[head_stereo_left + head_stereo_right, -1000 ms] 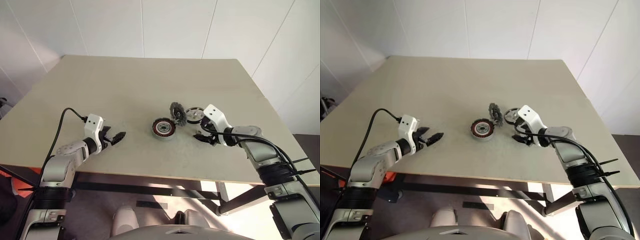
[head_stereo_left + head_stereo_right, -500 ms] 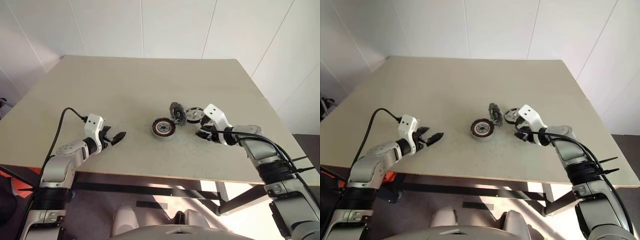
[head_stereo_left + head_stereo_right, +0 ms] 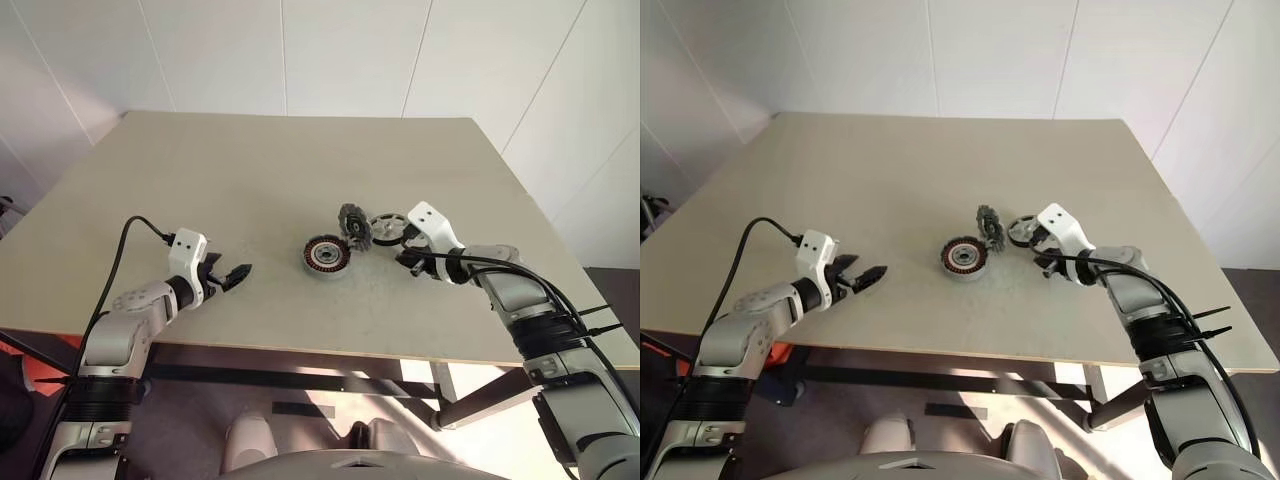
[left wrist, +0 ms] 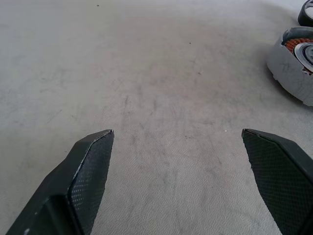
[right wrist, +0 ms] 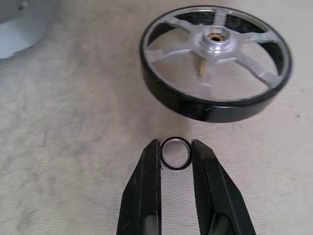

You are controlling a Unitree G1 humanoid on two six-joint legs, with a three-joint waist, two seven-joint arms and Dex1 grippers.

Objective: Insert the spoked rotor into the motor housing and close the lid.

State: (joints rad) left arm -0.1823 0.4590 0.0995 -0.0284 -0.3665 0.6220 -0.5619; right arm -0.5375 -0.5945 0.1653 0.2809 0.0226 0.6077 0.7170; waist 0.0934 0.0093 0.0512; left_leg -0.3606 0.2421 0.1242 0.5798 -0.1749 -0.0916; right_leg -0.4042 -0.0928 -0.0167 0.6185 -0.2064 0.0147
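The spoked rotor (image 5: 215, 61), a black ring with silver spokes, lies flat on the table just beyond my right gripper (image 5: 174, 147). That gripper is shut on a small black ring (image 5: 174, 153), pinched between its fingertips right above the table. The round motor housing (image 3: 327, 257), with copper windings inside, sits mid-table to the left of the rotor (image 3: 388, 228). A dark finned lid (image 3: 355, 227) stands on edge between them. My left gripper (image 3: 228, 275) hovers open over bare table, well left of the housing (image 4: 296, 63).
The beige table (image 3: 250, 170) spreads wide behind and to the left of the parts. Its front edge runs close below both grippers. A black cable (image 3: 125, 240) loops up from my left wrist.
My right gripper has closed its fingers onto the small black ring and moved a little forward, toward the rotor. The left arm has stayed still.
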